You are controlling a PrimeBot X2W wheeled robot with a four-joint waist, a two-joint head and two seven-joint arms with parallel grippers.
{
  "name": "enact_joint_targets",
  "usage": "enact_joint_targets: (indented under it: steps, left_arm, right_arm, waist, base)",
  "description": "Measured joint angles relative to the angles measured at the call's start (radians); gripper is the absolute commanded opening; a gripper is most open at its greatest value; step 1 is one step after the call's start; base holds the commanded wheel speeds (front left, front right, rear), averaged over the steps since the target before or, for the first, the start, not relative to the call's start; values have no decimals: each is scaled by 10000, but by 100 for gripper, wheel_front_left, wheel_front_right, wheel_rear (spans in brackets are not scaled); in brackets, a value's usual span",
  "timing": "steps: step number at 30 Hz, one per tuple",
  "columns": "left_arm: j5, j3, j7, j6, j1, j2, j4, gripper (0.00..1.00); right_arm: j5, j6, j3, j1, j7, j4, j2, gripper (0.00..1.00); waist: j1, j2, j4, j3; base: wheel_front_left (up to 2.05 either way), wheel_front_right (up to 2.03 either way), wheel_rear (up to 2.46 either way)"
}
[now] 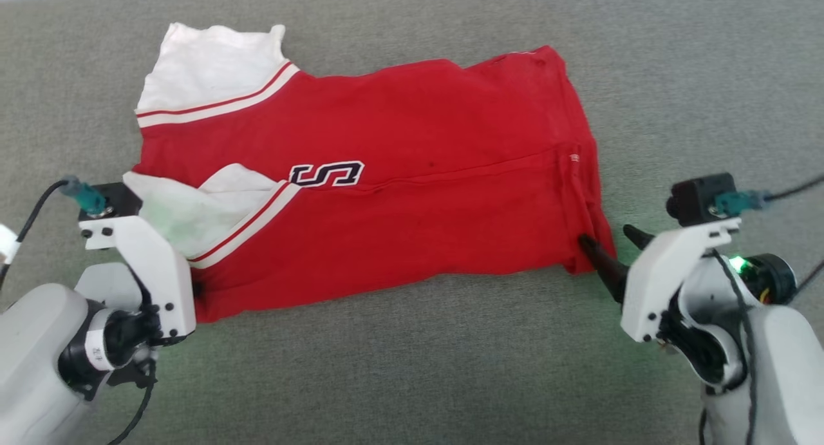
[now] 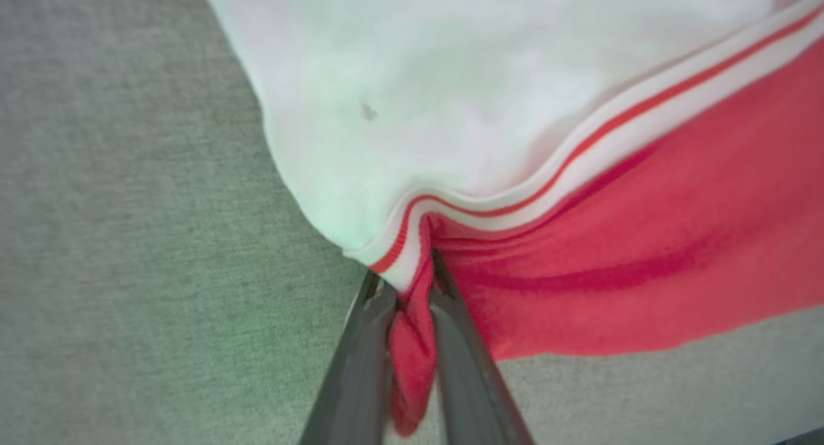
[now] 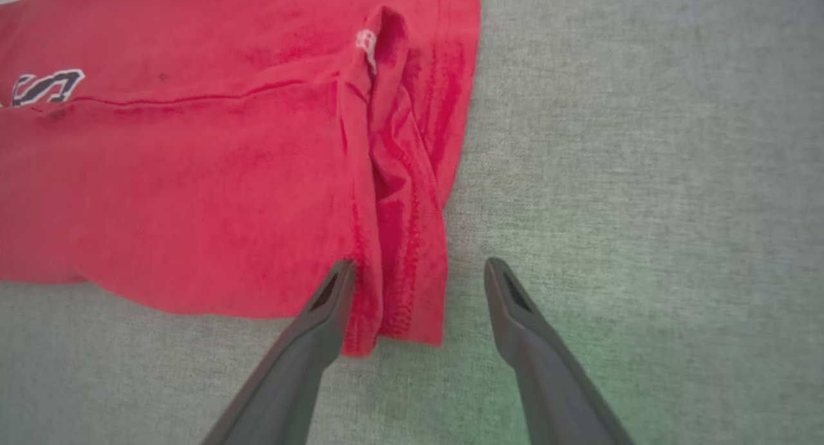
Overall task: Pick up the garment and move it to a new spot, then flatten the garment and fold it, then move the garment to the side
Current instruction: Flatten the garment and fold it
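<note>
While the thin red garment (image 1: 412, 174) lies rumpled and folded lengthwise on the grey woven surface (image 1: 412, 368), its white sleeves (image 1: 206, 65) lie toward the robot's left, and a dark letter print (image 1: 326, 173) sits partly cut off by a crease. The left gripper (image 2: 404, 271) pinches its dark tapered fingers narrowly on a bunched ridge of red cloth beside the striped trim (image 2: 579, 142); in the head view a white bracket (image 1: 154, 265) hides them. The right gripper (image 3: 418, 268) holds its fingers wide, one tip over the wrinkled hem corner, the other over bare surface.
</note>
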Motion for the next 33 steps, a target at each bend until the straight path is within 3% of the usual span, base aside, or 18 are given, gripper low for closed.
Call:
enact_joint_targets:
  steps: [9,10,11,12,13,21,33]
  left_arm:
    - [301,-198,96,0,-492,-336,-98,0]
    - [311,-207,96,0,-550,-389,-71,0]
    - [330,-219,96,-2,-577,-430,-59,0]
    - [341,-226,82,-10,-597,-464,-42,0]
    - [351,-238,69,-35,-616,-487,-21,0]
    - [249,-107,23,-12,-638,-453,-167,0]
    - [-102,134,1114,1672,147,991,-3135,0]
  right_arm:
    - [-1009,4,21,-1305,1724,1436,307,100]
    - [-1095,4,153,-1457,1910,1603,274,85]
    - [-1106,4,268,-1584,2054,1745,211,85]
    - [-1093,2,403,-1685,2184,1841,127,19]
    - [-993,0,523,-1757,2324,1883,54,0]
    - [-61,2,853,-1778,2777,1461,-644,0]
    - [972,2,483,-873,4242,-813,-1624,0]
  waist:
    - [0,0,425,304]
    - [1,0,472,331]
    - [1,0,510,352]
    - [0,0,549,371]
    - [0,0,593,388]
    - [0,0,804,305]
    - [0,0,1047,-27]
  base:
    - [0,0,0]
    - [0,0,0]
    - [0,0,0]
    - [0,0,0]
    - [0,0,0]
    - [0,0,0]
    - [0,0,0]
